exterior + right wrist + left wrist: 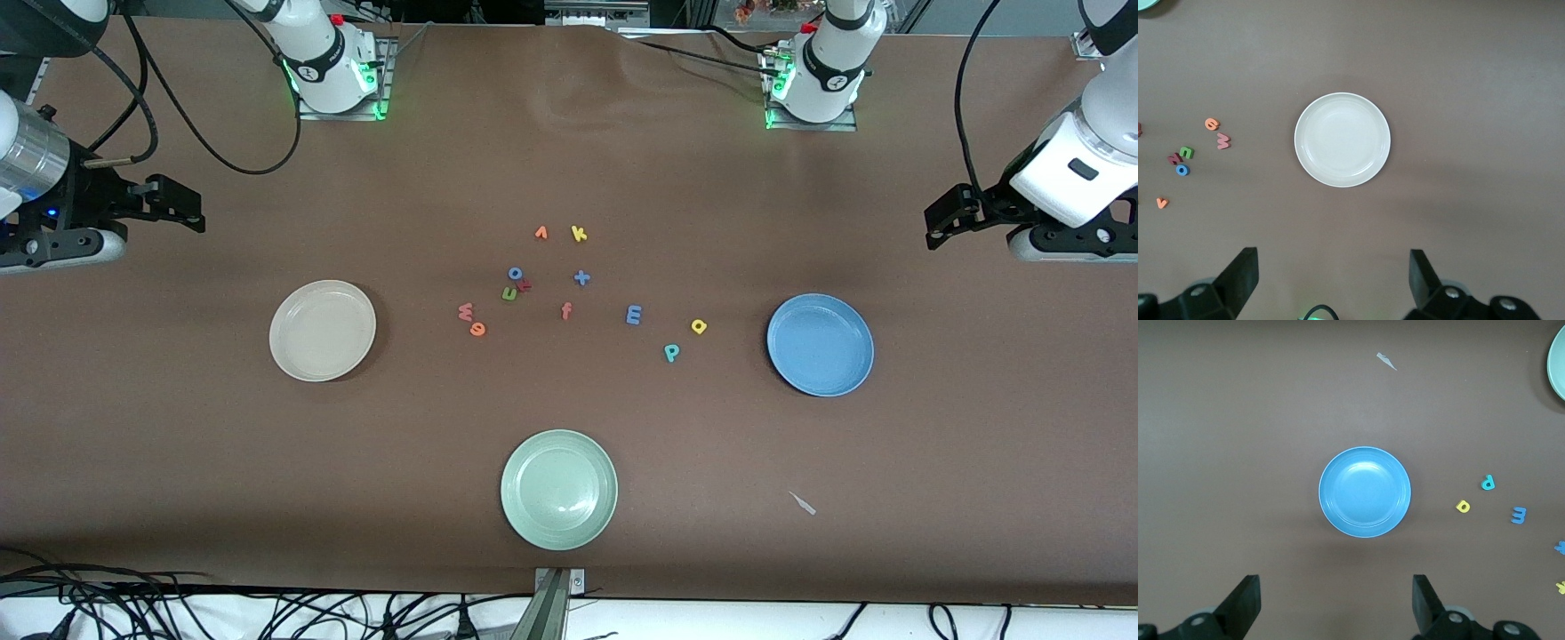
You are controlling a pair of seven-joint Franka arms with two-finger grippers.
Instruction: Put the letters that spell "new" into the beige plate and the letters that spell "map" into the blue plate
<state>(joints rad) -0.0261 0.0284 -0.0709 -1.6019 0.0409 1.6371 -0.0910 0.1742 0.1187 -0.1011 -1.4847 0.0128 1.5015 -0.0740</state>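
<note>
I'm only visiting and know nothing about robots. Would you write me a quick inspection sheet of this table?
Surface: brown table, flat, slightly wrinkled between the arm bases.
Job's things: beige plate and blue plate both hold nothing; green n, orange e, pink w, blue m, teal p, yellow a lie loose between them.
Clutter: pale green plate, spare letters, small white scrap.
Grippers: left gripper and right gripper open, holding nothing, waiting at the table's ends.
Cables: black cables by the bases and table edge.
Surroundings: white floor and a metal post at the near edge, equipment beyond the far edge.
</note>
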